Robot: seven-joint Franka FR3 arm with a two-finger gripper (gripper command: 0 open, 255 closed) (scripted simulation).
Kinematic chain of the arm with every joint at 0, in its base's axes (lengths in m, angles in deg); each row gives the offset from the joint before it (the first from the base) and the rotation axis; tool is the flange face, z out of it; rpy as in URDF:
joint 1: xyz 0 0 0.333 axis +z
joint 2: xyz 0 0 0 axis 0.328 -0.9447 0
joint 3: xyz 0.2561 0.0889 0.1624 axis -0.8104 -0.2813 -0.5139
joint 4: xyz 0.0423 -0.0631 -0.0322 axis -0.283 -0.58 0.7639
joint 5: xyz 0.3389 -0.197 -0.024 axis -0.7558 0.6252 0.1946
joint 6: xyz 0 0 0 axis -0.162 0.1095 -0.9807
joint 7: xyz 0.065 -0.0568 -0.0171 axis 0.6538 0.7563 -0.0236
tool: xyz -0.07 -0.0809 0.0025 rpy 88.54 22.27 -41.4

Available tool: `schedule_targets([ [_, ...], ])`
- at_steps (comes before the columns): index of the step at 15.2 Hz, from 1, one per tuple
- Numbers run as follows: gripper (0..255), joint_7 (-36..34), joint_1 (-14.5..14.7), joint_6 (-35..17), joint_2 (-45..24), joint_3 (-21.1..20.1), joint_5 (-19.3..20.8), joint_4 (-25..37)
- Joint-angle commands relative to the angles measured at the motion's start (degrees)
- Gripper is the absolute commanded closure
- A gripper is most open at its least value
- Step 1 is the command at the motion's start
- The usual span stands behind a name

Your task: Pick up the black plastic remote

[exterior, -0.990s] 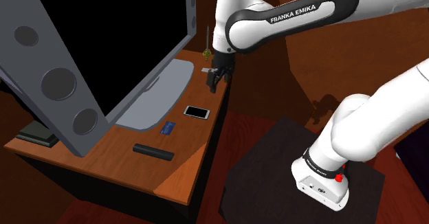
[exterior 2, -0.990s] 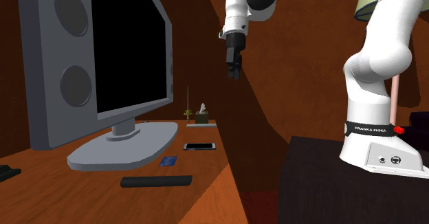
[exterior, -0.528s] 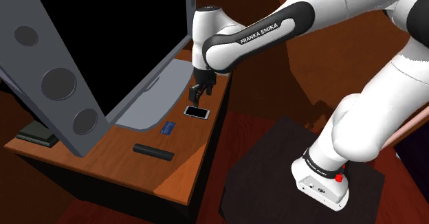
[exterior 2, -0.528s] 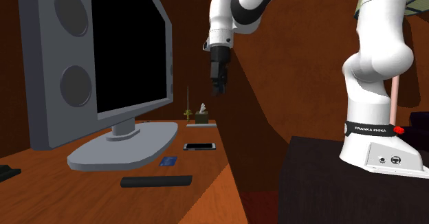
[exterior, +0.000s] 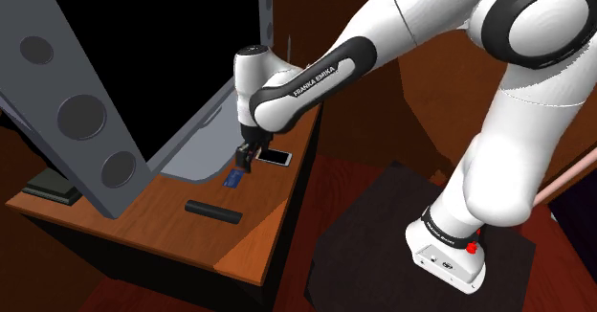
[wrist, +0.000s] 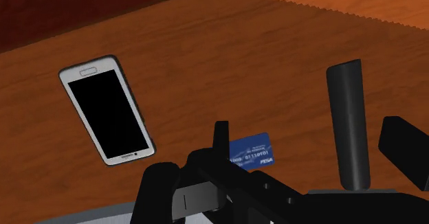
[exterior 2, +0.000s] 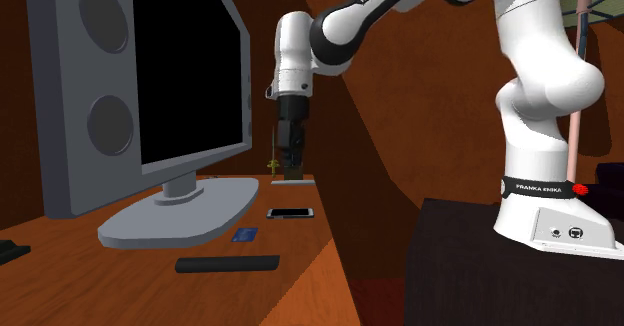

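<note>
The black remote (exterior: 212,211) is a slim dark bar lying flat on the wooden desk (exterior: 268,229), near its front edge; it also shows low in the second exterior view (exterior 2: 227,264). My gripper (exterior: 247,157) hangs open above the desk, over the blue card and beside the phone, a short way from the remote. In the second exterior view the gripper (exterior 2: 290,164) is well above the desktop. Through the wrist camera the remote (wrist: 350,126) lies lengthwise between my spread fingers (wrist: 220,137), untouched and far below them.
A white phone (exterior: 276,156) and a blue card (exterior: 232,178) lie beyond the remote, beside the monitor's grey base (exterior: 206,138). A big black monitor and a tall grey speaker (exterior: 81,109) crowd the desk's back. The dark stand (exterior: 383,224) is close by.
The arm has swung down and toward the shoulder view's left, carrying the open gripper from the desk's far corner to above the phone and card.
</note>
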Motion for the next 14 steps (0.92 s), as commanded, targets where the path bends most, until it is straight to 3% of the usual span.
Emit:
schedule_targets([
  [1,0,-0.62,0.99,-1.42,-4.16,-0.3,1.17,2.46],
  [14,0,-3.03,9.58,-2.78,-29.09,-0.3,7.16,24.51],
])
